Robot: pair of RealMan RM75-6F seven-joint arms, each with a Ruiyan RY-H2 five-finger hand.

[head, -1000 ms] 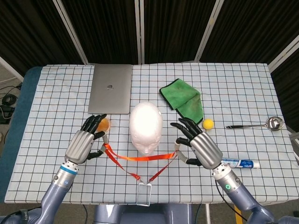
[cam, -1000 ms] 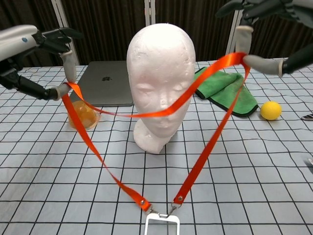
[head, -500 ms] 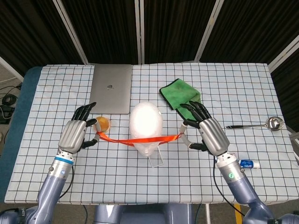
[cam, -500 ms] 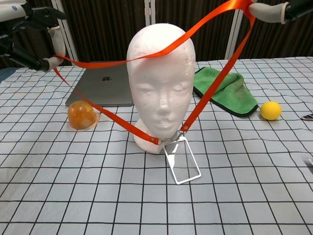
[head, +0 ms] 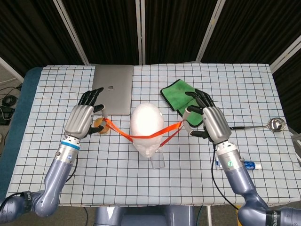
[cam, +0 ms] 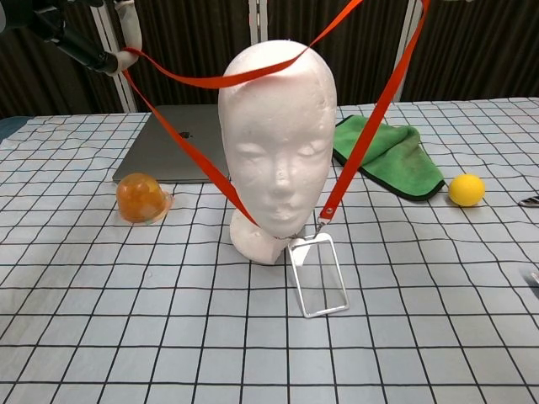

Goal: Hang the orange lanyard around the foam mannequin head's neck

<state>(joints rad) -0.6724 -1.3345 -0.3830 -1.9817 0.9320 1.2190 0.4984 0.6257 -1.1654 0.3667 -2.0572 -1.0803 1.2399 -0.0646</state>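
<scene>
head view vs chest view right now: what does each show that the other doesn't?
Head view only: both robot hands whole, the left robot hand and the right robot hand, each holding one side of the orange lanyard; also the ladle and toothpaste tube.

Chest view only: the mannequin's face.

Both: foam mannequin head, lanyard, laptop, green cloth, orange ball.
</scene>
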